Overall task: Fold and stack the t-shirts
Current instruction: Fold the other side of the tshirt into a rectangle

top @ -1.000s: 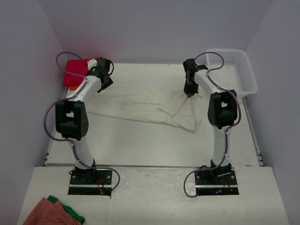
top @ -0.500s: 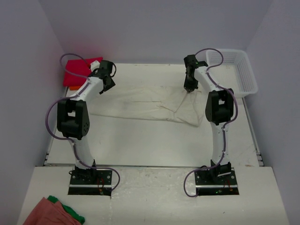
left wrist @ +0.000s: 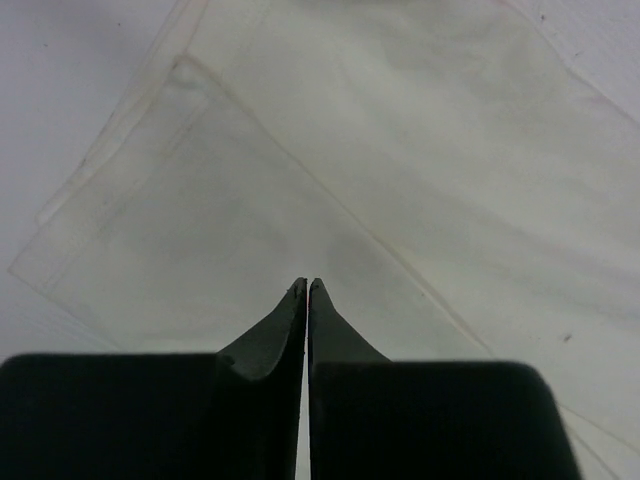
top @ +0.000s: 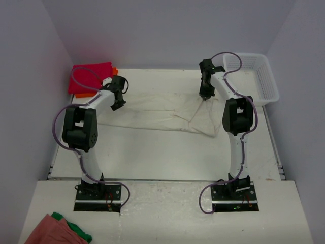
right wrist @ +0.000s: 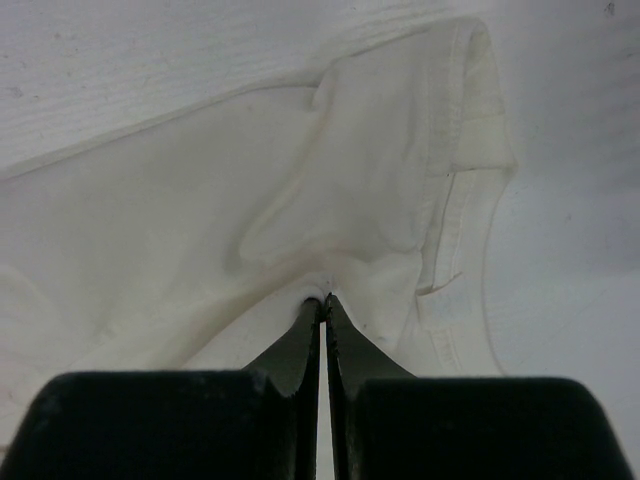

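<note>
The cream-white t-shirt (top: 157, 114) lies spread across the middle of the table. My right gripper (top: 204, 97) is shut on a raised pucker of it (right wrist: 330, 270) at its right end, beside a hemmed edge. Over the shirt's left end my left gripper (top: 118, 104) is shut, and its tips (left wrist: 306, 285) rest on flat cloth (left wrist: 400, 150). No fold shows between them. The magenta-red t-shirt (top: 91, 76) lies folded at the far left corner, and an orange t-shirt (top: 115, 70) peeks out from behind it.
A white mesh basket (top: 264, 84) stands at the far right corner. Salmon-pink (top: 48, 231) and green (top: 81, 235) cloths lie off the table at the near left. Purple cables loop over both arms.
My left gripper moved right and toward me from beside the magenta shirt onto the cream shirt's left end, then closed. The right gripper pulled the shirt's right end slightly farther away.
</note>
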You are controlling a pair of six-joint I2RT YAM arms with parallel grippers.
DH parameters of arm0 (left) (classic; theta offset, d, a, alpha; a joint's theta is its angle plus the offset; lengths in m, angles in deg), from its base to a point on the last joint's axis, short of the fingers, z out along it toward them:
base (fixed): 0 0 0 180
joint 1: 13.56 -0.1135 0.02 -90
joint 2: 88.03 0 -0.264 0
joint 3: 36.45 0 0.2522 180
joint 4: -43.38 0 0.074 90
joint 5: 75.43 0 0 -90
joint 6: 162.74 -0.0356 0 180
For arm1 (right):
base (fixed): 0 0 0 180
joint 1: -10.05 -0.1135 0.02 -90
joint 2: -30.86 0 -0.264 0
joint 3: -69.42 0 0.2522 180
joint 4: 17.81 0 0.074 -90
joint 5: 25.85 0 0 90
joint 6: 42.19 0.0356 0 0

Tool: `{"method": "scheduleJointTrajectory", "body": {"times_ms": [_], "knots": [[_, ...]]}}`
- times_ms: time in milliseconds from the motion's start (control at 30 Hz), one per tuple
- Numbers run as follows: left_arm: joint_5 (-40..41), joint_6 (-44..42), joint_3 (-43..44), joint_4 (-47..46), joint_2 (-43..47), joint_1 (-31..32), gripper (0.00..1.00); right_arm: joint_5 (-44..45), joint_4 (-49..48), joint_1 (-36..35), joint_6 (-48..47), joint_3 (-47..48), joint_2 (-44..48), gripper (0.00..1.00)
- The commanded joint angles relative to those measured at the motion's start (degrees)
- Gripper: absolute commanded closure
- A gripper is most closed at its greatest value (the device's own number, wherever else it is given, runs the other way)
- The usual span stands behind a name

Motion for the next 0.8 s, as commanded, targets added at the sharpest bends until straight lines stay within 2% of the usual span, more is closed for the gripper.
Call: {"method": "scheduleJointTrajectory", "body": {"times_ms": [0, 300, 567, 767], "knots": [[0.0, 0.8, -0.8, -0.6, 2.9, 0.0, 1.00, 0.7, 0.1, 0.2, -1.4, 2.4, 2.0, 1.00], [-1.0, 0.5, -0.1, 0.8, -2.5, -0.7, 1.00, 0.5, -0.1, 0.4, -1.9, 3.6, 0.3, 1.00], [-1.4, 2.0, -5.0, 0.1, -2.7, -3.8, 1.00, -0.2, 0.0, 1.6, -2.6, 6.8, -3.0, 1.00], [-1.5, 2.9, -5.4, 0.1, -4.0, -4.4, 1.00, -0.1, -1.6, 1.7, -3.6, 7.1, -2.0, 1.00]]}}
